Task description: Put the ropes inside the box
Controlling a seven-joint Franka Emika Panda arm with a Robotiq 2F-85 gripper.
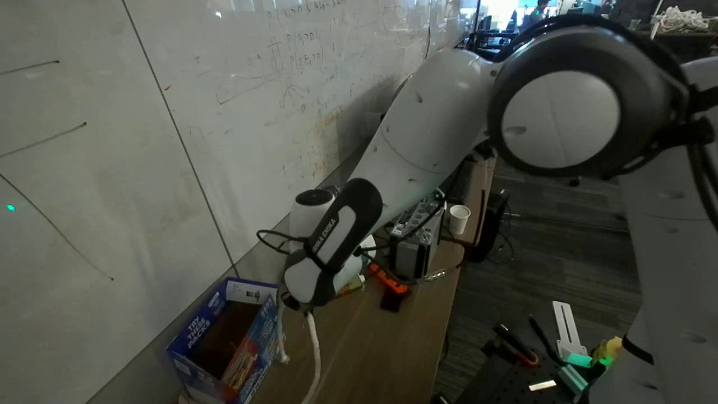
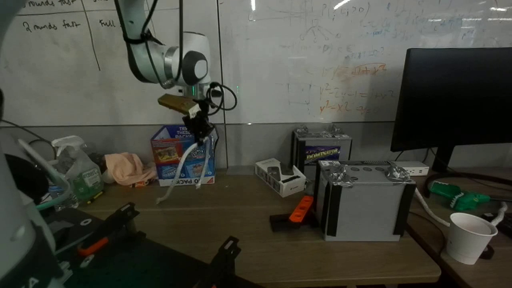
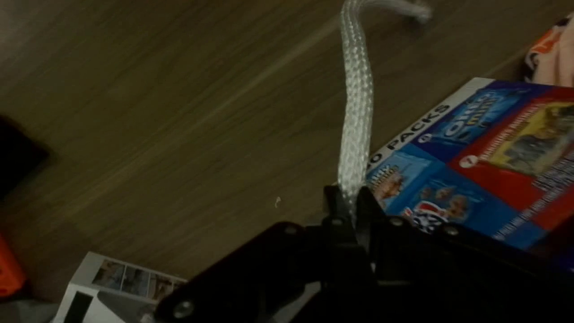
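Observation:
A white rope (image 2: 178, 172) hangs from my gripper (image 2: 201, 140) with two limp ends in both exterior views. In the wrist view the gripper (image 3: 350, 199) is shut on the rope (image 3: 357, 98), and one length runs out from the fingertips. The blue and red box (image 1: 261, 336) stands open-topped on the table against the wall, with brown inside walls showing. In an exterior view the gripper is in front of the box (image 2: 170, 160). In the wrist view the box (image 3: 484, 148) is to the right of the fingers. Another white rope (image 2: 430, 210) lies partly behind a cup.
A small white carton (image 2: 280, 178), an orange tool (image 2: 301, 209) and a large grey case (image 2: 364, 212) stand right of the box. A peach cloth (image 2: 128, 168) and a spray bottle (image 2: 82, 168) stand left. A white cup (image 2: 470, 240) and a monitor (image 2: 452, 100) are far right.

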